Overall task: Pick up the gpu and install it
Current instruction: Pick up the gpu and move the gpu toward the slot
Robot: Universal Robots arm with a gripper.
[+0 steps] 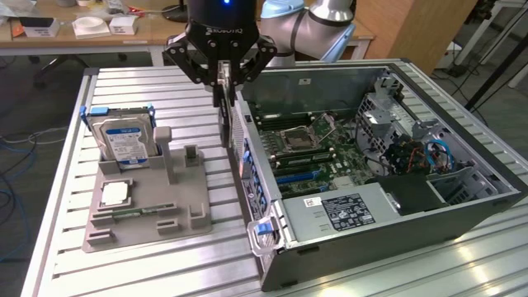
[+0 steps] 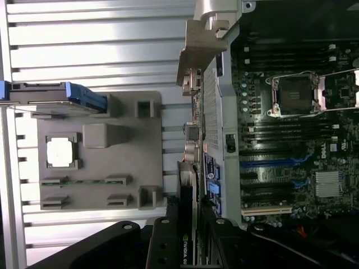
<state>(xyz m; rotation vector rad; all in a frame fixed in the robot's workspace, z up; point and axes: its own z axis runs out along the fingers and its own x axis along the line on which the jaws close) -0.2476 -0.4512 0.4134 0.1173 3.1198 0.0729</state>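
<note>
1. The graphics card (image 1: 224, 120) hangs on edge, its long side running up and down, raised off the table.
2. The gripper (image 1: 221, 81) is clamped on the card's upper part, a finger pressed against each flat face.
3. The card's lower end sits just beside the open computer case (image 1: 396, 247), at that case's wall on the exterior view's left. It hangs outside the case, over the gap between the case and the grey holder (image 1: 188, 185).
4. Inside the case lies the motherboard (image 1: 330, 154), with its bare processor socket (image 1: 295, 140) and long slots showing.
5. The grey holder rests on the slatted metal table (image 1: 123, 80), on the exterior view's left of the card.
6. A hard drive (image 1: 123, 139) with a blue and white label stands upright in the holder's far end.
7. A square processor chip (image 1: 114, 193) lies flat nearer, and a narrow memory stick (image 1: 136, 212) lies just nearer than that.
</note>
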